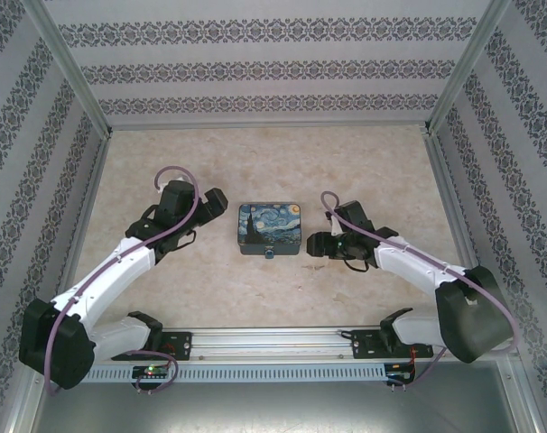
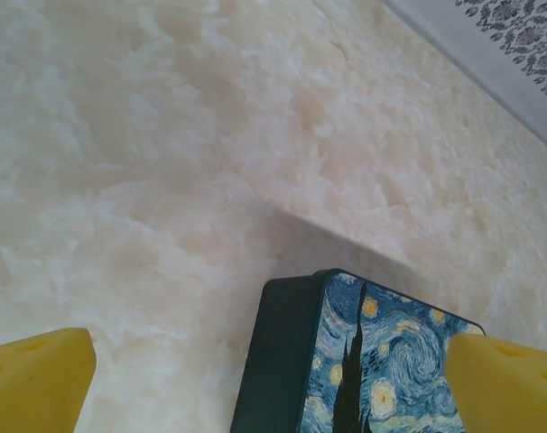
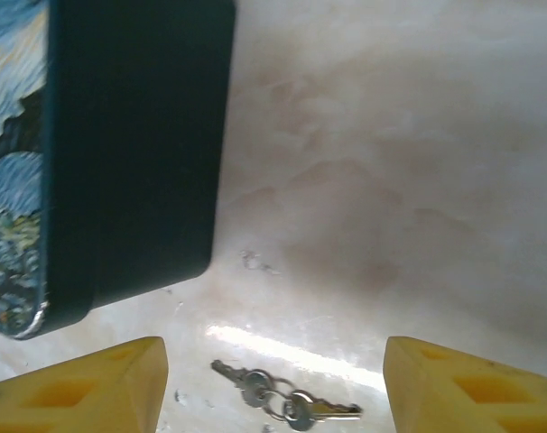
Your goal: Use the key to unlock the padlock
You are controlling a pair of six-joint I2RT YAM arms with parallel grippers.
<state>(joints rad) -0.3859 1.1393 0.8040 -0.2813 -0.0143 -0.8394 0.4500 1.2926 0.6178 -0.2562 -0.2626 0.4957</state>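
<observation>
The tiny blue padlock [image 1: 270,253] sits at the near edge of the painted box [image 1: 271,227]. Two small grey keys on a ring [image 3: 282,406] lie flat on the table just right of the box [image 3: 129,153]. My right gripper [image 3: 273,397] hangs over them with its yellow fingers [image 3: 102,388] apart on either side, not touching the keys. In the top view the right gripper [image 1: 315,244] is close to the box's right side. My left gripper [image 1: 215,204] stands open at the box's far left corner [image 2: 296,361], nothing between its fingers [image 2: 34,379].
The dark box with the swirly blue and yellow lid stands mid-table between both arms. Patterned walls [image 1: 273,68] close in the table at the back and sides. A metal rail [image 1: 273,341] runs along the near edge.
</observation>
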